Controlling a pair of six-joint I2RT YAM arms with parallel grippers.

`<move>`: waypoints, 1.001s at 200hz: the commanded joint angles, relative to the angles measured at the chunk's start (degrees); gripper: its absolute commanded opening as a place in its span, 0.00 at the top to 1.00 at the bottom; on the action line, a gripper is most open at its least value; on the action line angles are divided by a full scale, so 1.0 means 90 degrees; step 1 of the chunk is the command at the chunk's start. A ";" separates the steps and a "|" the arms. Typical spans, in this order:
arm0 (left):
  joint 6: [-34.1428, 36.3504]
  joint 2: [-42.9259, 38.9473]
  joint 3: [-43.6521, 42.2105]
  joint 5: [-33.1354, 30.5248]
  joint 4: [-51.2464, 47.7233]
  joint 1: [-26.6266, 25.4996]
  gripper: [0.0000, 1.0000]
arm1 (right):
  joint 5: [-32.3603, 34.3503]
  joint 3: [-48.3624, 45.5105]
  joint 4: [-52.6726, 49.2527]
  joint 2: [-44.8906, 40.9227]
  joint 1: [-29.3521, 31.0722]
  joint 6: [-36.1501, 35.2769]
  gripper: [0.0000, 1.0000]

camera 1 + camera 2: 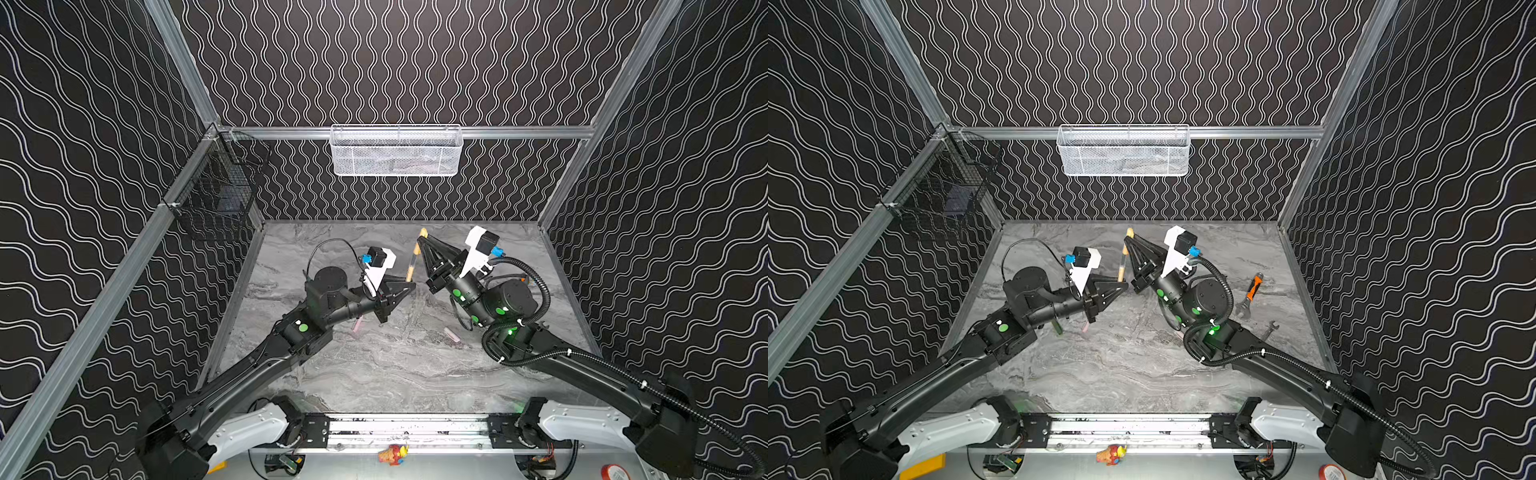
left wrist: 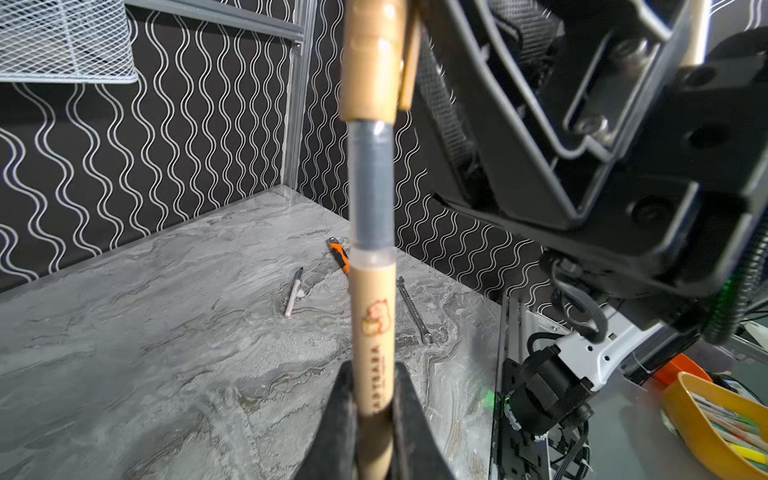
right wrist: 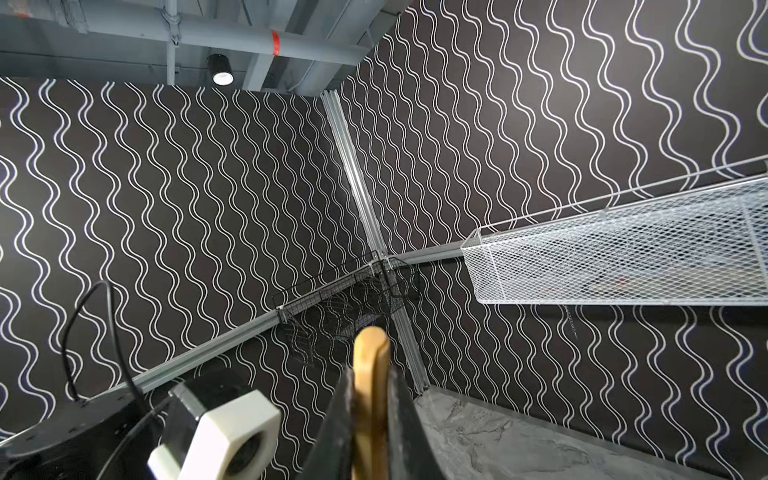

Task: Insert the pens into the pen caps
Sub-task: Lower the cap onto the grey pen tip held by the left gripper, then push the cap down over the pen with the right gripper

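Note:
My left gripper is shut on the lower barrel of a tan-gold pen, held up over the back middle of the table. My right gripper is shut on the gold pen cap. The cap sits over the pen's front end, with the grey section still showing between cap and barrel. A pale pink pen lies on the table. Pale pink pieces and a dark green one lie partly hidden by the arms.
An orange-handled wrench and a grey spanner lie right of the right arm. A white mesh basket hangs on the back wall and a black wire basket on the left wall. The two wrists are close together.

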 commanded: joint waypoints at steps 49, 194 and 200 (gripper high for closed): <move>0.0192 0.0126 0.0508 0.0095 0.1372 0.0012 1.00 | -0.0215 0.0205 -0.0910 0.0196 -0.0019 -0.0200 0.90; -0.0108 0.0073 0.0189 0.0403 0.2333 0.0437 1.00 | -0.1044 0.0111 -0.0878 0.0185 -0.0315 0.0583 0.88; -0.0067 0.0074 0.0160 0.0435 0.2386 0.0432 1.00 | -0.1079 0.0140 -0.0857 0.0194 -0.0315 0.0615 0.88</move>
